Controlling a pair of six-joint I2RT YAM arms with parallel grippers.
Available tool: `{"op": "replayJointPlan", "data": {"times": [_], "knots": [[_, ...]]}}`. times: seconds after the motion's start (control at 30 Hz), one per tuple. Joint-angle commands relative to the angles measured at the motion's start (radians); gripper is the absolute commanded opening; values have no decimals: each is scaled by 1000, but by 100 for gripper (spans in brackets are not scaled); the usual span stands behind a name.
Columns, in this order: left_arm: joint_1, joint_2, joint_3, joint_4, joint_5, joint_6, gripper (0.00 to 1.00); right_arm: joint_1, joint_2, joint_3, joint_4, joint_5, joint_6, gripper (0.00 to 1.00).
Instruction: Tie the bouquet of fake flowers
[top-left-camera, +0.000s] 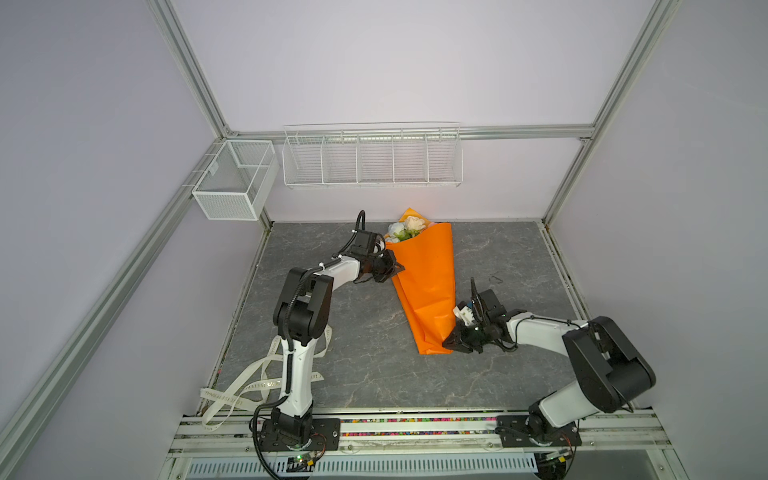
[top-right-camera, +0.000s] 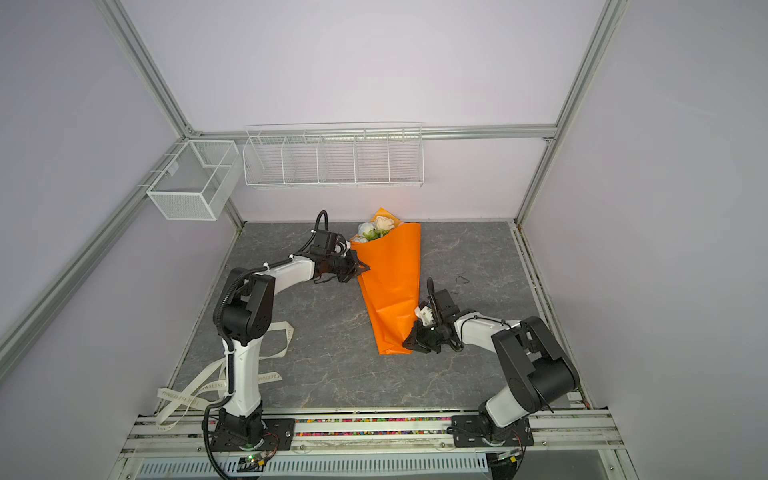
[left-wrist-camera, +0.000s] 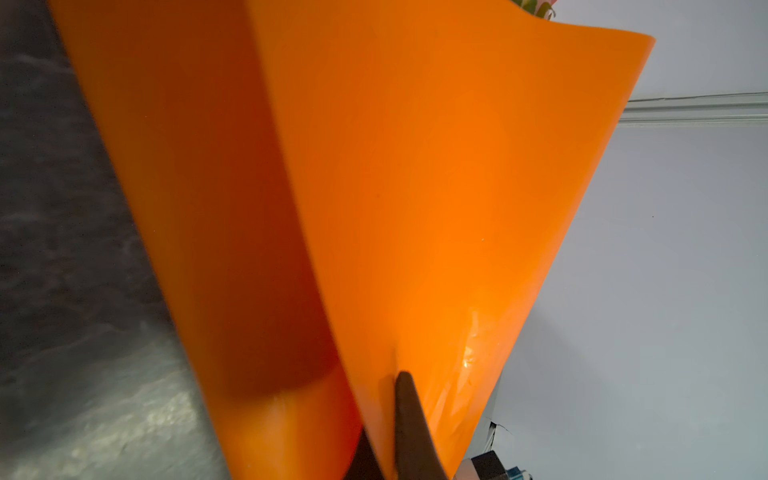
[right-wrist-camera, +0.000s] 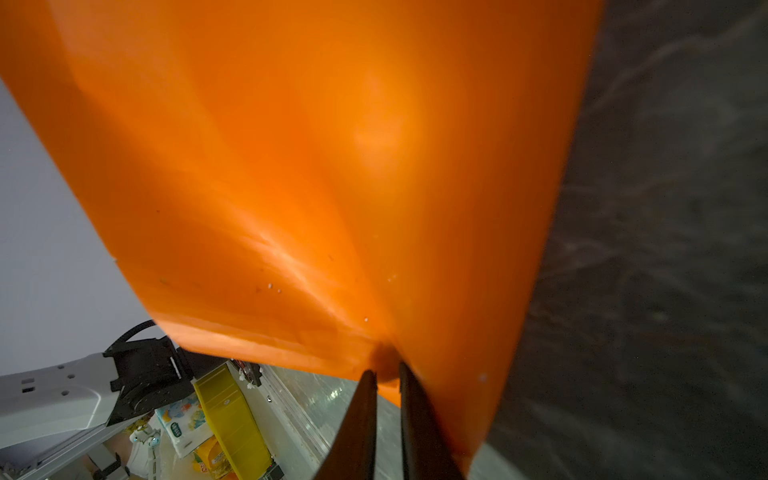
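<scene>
On the table (top-left-camera: 498, 374) I saw the bouquet (top-left-camera: 426, 286) lying at frame centre, blooms toward the top. My left gripper (top-left-camera: 398, 269) pinched its left edge, and my right gripper (top-left-camera: 448, 342) pinched its lower right corner.

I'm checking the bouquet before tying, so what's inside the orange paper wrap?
At the open far end of the orange paper, white and cream rose heads and green leaves poke out. The stems lie covered by the paper, so they cannot be seen.
</scene>
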Motion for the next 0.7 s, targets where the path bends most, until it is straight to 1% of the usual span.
{"op": "replayJointPlan", "data": {"times": [0.0,0.17,0.2,0.27,0.4,0.53,0.67], "knots": [[5,14,27,-33,6,34,0,0,-66,0,-52,15,-14,17],[6,5,5,-42,6,53,0,-20,-156,57,-113,13,-22,16],[6,6,4,-46,6,56,0,-23,-155,63,-123,20,-29,16],[5,6,5,-49,8,60,0,-24,-132,82,-188,79,-52,16],[6,6,4,-47,17,59,0,-21,-67,63,-184,77,-59,16],[5,3,9,-61,9,72,0,-20,-29,28,-192,109,-63,15],[5,8,23,-71,21,77,0,-15,-76,-2,-224,136,-69,18]]}}
